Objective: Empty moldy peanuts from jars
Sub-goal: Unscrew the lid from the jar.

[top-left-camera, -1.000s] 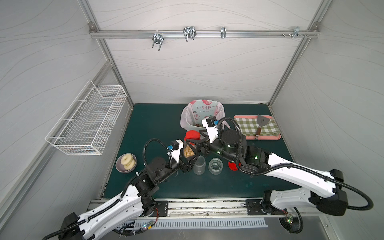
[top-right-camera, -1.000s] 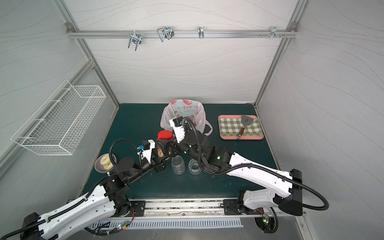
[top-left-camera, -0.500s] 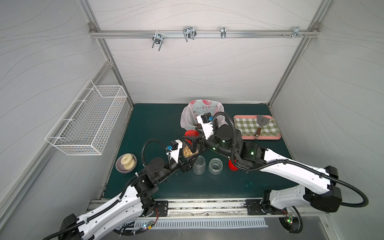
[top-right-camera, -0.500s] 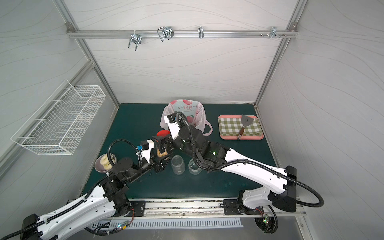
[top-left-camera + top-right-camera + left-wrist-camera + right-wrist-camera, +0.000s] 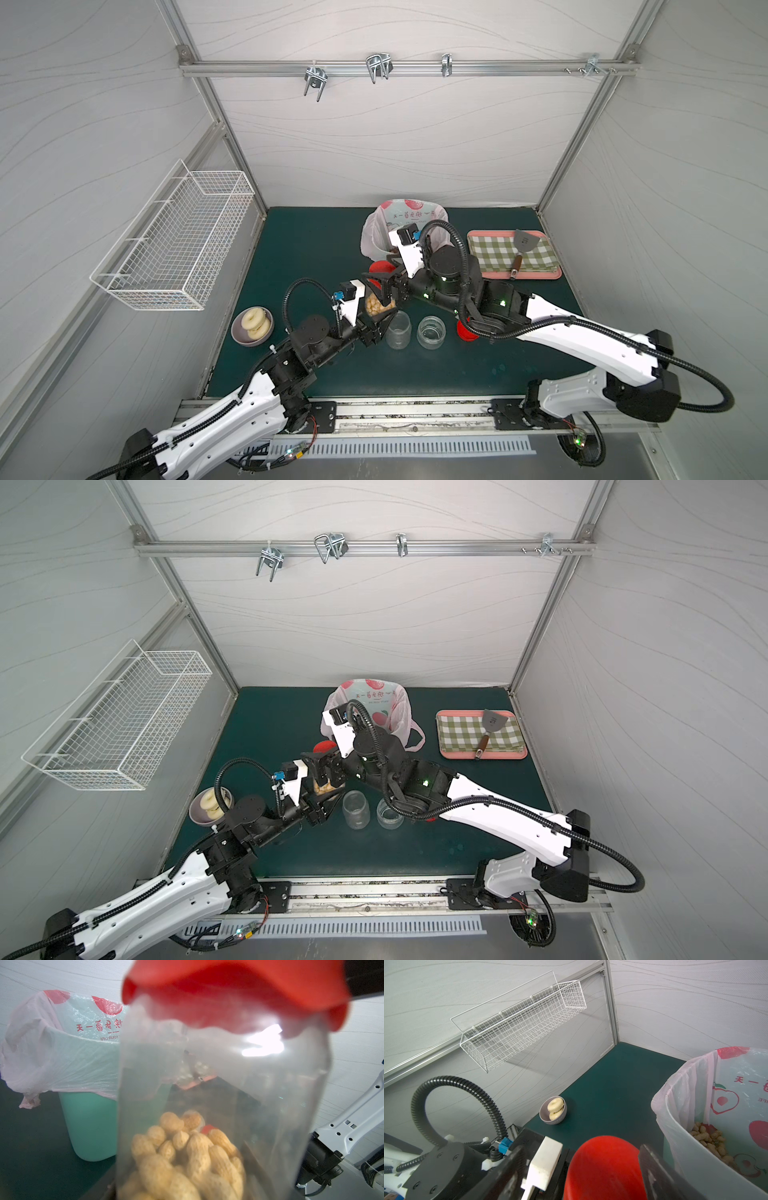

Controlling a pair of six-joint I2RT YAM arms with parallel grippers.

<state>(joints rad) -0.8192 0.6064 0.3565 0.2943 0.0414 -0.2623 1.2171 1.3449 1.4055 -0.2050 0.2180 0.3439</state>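
Left wrist view: jar [image 5: 218, 1095] blurred, base cut by the frame edge, red lid [image 5: 234, 991] cropped too. Right wrist view: right gripper [image 5: 604, 1169] blurred and cropped, contact with lid unclear. Both top views: second red lid [image 5: 464, 332] mostly hidden under right arm [image 5: 561, 332]; bin [image 5: 372, 237] partly behind it.

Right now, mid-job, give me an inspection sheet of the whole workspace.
Surface: green mat, faint marks toward the front edge.
Job's things: peanut jar partly full, red lid on; two empty jars open beside it; loose red lid under the right arm; peanuts already in the lined bin.
Clutter: bowl of donuts; tray with checked cloth and spatula.
Grippers: left gripper shut on the peanut jar; right gripper straddles its red lid, contact unclear.
Cables: hose loops at both wrists, nothing snagged.
Surroundings: wire basket on wall, hooks on rail.
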